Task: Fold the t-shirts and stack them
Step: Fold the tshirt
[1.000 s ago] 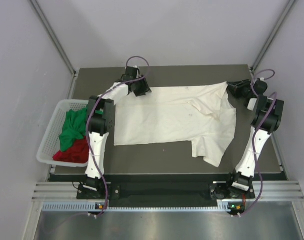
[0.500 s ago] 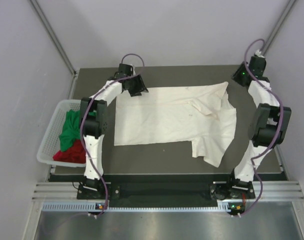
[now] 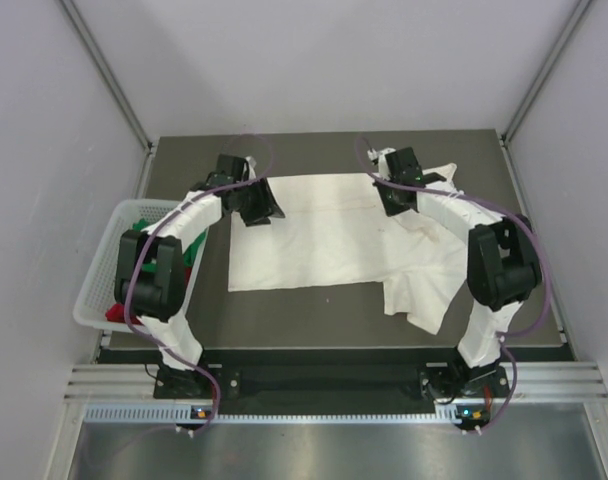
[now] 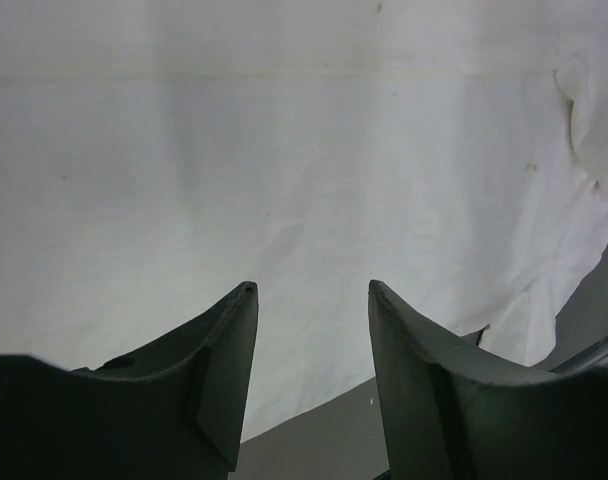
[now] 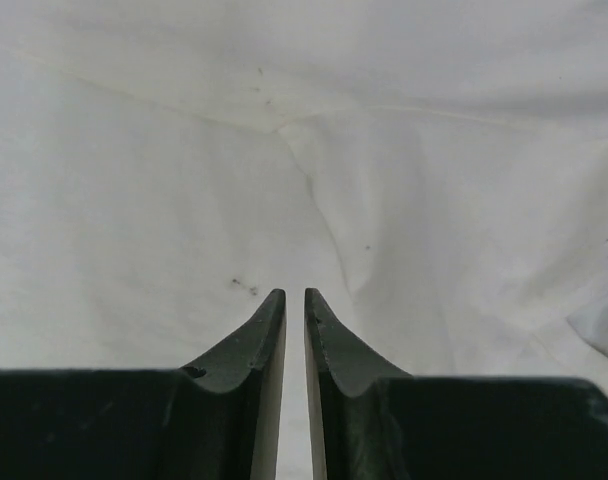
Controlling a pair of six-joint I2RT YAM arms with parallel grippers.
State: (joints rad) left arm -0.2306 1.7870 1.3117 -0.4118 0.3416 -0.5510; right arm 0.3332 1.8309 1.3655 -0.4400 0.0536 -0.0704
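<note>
Cream-white t-shirt [image 3: 324, 240] is spread flat on the bench [image 3: 314, 325], with the near-right sleeve rumpled. Left pincer [image 4: 309, 288] is wide and empty over the shirt's far-left part; right pincer [image 5: 294, 293] is narrowed to a slit, gripping nothing, over its far-right part. Green t-shirt [image 3: 141, 215] and red t-shirt [image 3: 114, 312] are bunched in the white mesh basket [image 3: 92, 290] at the bench's left.

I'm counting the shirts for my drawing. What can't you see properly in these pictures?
- Red t-shirt: top view, mostly hidden by the left arm and basket wall.
</note>
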